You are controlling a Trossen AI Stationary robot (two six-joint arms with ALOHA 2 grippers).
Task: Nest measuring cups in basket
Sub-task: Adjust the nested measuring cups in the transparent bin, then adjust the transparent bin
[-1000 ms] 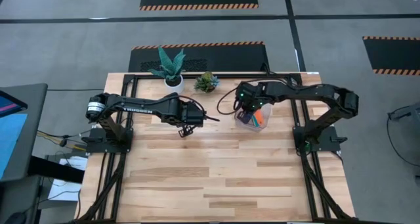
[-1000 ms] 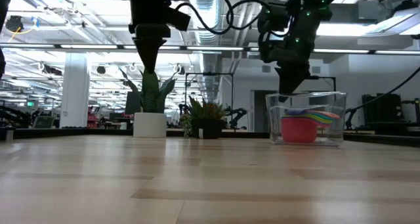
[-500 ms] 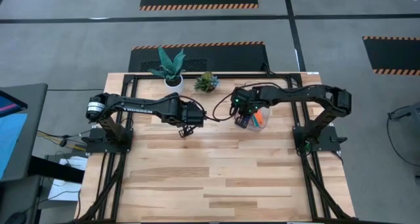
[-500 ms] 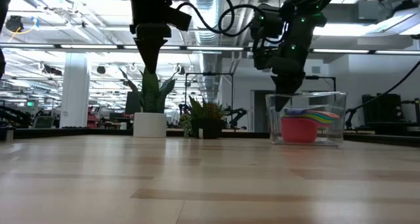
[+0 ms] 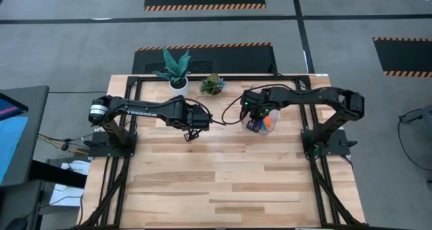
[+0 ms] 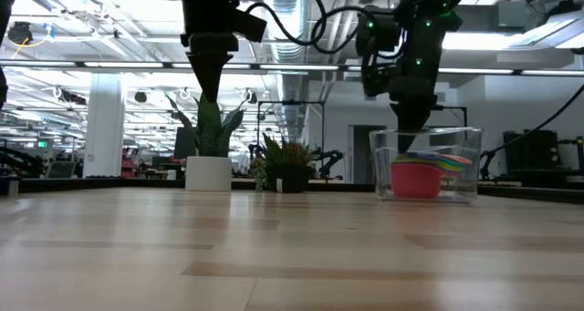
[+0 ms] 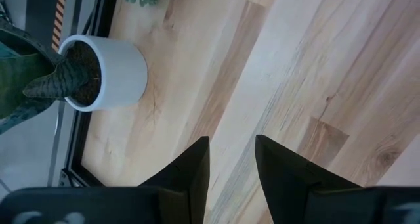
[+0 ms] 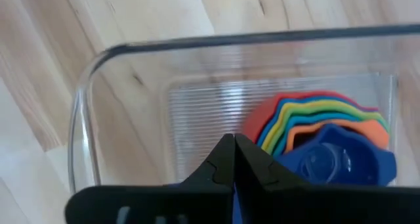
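The measuring cups [image 8: 315, 119] sit nested in one stack inside the clear basket [image 8: 230, 40], red outermost and dark blue innermost. The stack fills the basket's right part [image 6: 420, 176]. The basket [image 6: 383, 165] stands on the table near its far right. My right gripper [image 8: 233, 145] is shut and points down into the basket's left part at about rim height [image 6: 411, 133], beside the stack [image 5: 266, 121]. My left gripper [image 7: 231, 155] is open and hangs above bare wood near the table's middle [image 5: 191, 134], holding nothing.
A white pot with a tall plant [image 5: 177, 83] and a small succulent [image 5: 212, 85] stand at the far edge, between the arms. The pot [image 7: 105, 73] is close to my left gripper. The near half of the table is bare wood.
My right gripper swung a little toward the table's left and dipped at the basket's left wall. It then came back to the right, over the basket's inside. It stayed shut. The cups shifted a little inside the basket, but the basket kept still.
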